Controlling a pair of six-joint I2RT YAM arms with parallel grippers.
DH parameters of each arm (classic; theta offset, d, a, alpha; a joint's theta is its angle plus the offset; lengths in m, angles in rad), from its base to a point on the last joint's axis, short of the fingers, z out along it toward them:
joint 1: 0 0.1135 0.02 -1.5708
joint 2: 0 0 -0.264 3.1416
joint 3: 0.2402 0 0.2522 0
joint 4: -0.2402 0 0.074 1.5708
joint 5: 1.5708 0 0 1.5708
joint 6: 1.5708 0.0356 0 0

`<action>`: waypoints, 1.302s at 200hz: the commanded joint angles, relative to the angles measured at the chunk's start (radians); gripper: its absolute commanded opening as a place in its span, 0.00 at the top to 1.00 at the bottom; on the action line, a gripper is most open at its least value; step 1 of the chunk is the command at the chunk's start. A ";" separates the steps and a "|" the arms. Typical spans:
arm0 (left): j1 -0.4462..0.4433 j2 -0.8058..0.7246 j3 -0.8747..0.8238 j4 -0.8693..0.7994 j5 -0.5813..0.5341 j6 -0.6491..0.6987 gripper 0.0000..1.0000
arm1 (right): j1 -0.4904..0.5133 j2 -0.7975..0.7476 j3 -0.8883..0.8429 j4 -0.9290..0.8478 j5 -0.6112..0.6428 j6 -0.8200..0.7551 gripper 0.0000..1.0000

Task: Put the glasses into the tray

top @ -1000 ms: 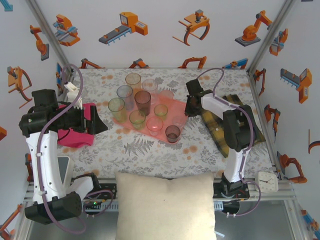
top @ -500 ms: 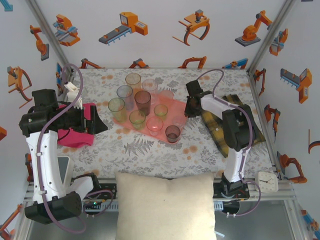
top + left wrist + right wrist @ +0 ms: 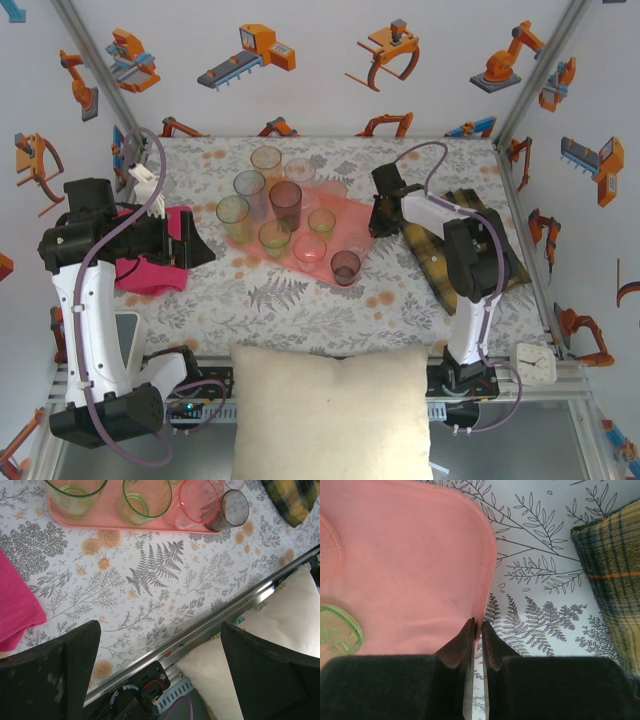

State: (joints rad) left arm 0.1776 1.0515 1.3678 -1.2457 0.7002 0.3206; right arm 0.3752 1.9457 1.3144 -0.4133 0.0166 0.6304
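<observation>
Fern-print tabletop (image 3: 300,300), walled on three sides by paper printed with orange robot cartoons. Bears tray (image 3: 345,210) mid-table, set askew, with magenta cloth (image 3: 150,272) off to its left and plaid cloth (image 3: 505,250) off to its right. Cream cushion (image 3: 330,410) at near edge, between arm bases; small clock (image 3: 535,362) on frame by right base.

Glasses (image 3: 285,200) upright, clustered on and around tray's left and middle: green, pink, smoky, amber, clear. Smoky one (image 3: 345,266) at tray's near corner, just beside pink one (image 3: 309,248). Amber one (image 3: 266,158) farthest back, seemingly on table behind tray rather than in it; hard to tell for clear one (image 3: 298,170) next to it.

Right gripper (image 3: 378,215) down low at tray's right edge, between tray and plaid cloth. From wrist view, fingers (image 3: 457,642) nearly together, straddling rim: one over pink tray floor, other over table, thin rim pinched between tips. Jaws thus clamped on tray.

Left gripper (image 3: 197,250) above table just beside magenta cloth, well apart from tray. Jaws spread wide, over fern print and near rail.
</observation>
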 commanded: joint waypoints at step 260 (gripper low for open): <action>0.005 0.030 0.026 0.000 0.012 -0.008 0.03 | -0.089 0.158 0.223 0.000 -0.056 -0.098 1.00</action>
State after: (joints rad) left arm 0.1780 1.0756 1.3678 -1.2453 0.6998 0.3206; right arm 0.3038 2.0670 1.4845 -0.4297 -0.0364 0.5743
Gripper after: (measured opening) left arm 0.972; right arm 0.003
